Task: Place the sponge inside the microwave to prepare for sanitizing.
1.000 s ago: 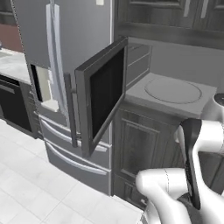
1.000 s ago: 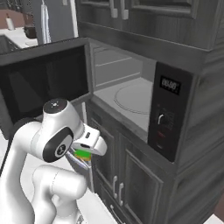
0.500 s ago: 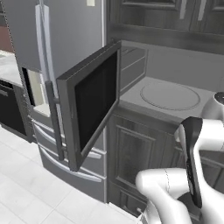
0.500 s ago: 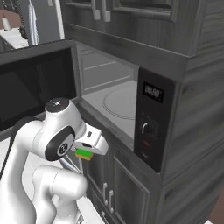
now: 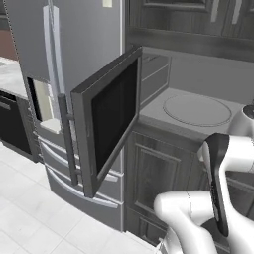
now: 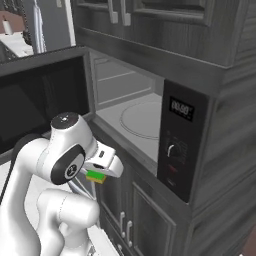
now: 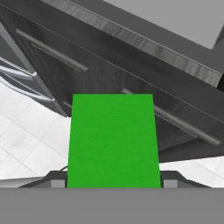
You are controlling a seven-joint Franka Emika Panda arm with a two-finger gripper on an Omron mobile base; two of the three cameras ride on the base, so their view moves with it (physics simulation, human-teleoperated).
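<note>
Sponge (image 7: 113, 140) sat clamped in the tool (image 6: 100, 174), green face toward the hand camera, its long axis running straight out from between the fingers toward the dark cabinet drawers (image 7: 131, 83). In the right base view it showed green over yellow under the white wrist, below the microwave (image 6: 150, 125) floor and apart from it. The arm was folded, elbow high, hand low before the cabinets. The microwave door (image 5: 111, 124) stood swung wide open.

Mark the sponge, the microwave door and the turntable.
sponge (image 7: 113, 140), hand view, middle of green top.
microwave door (image 5: 113, 115), left base view, dark glass.
turntable (image 6: 142, 120), right base view, round plate's centre.
</note>
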